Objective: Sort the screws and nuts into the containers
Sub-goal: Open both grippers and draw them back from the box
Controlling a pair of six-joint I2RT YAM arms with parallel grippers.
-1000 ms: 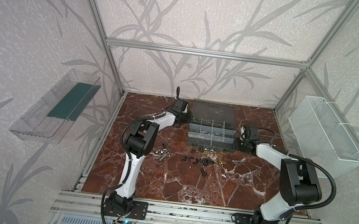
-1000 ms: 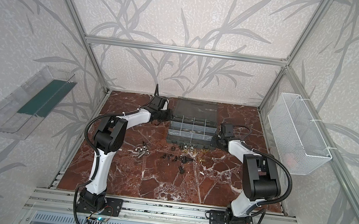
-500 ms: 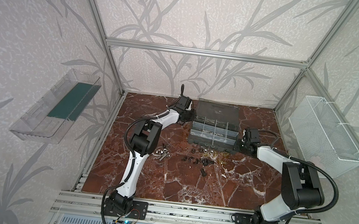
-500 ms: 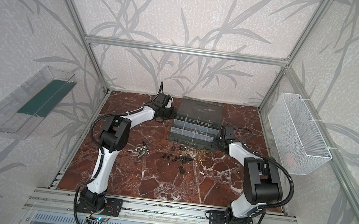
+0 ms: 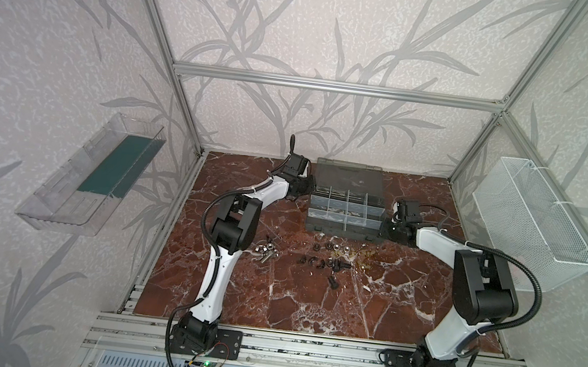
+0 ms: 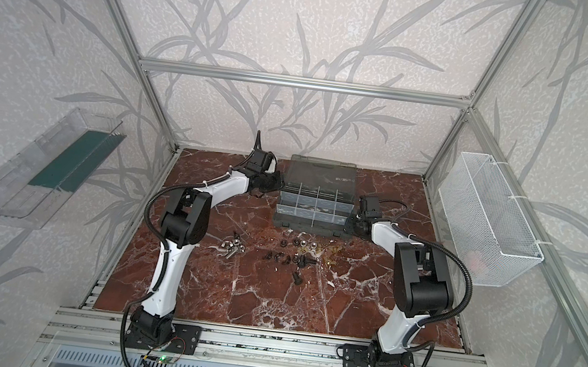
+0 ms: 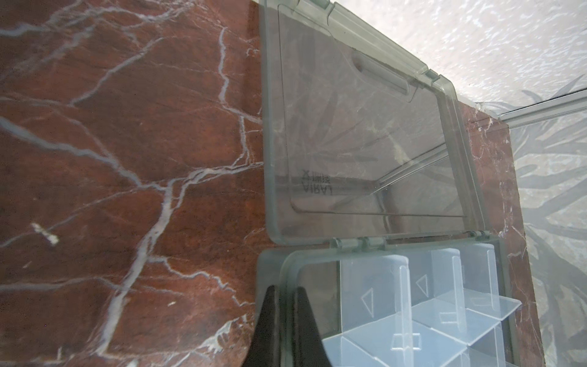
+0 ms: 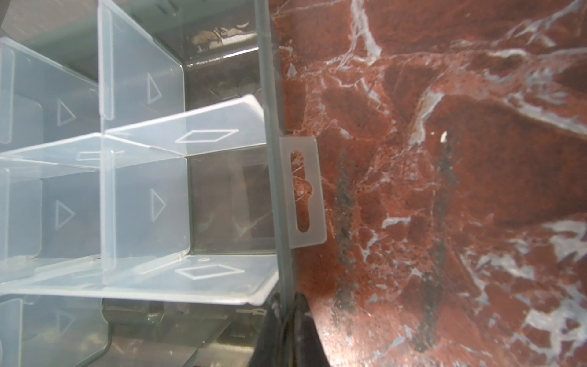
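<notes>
Both my end effectors are closed on the organiser case (image 5: 342, 230), one per side. The left end effector (image 7: 285, 290) pinches the side wall at the corner near the hinge. The right end effector (image 8: 286, 298) pinches the opposite side wall. Each has one finger inside & one outside. The lid (image 7: 365, 143) lies open behind the containers (image 5: 335, 208). The screws (image 5: 333, 281) and nuts (image 5: 330, 248) lie scattered on the surface (image 5: 271, 296) in front of the case, near it but apart.
</notes>
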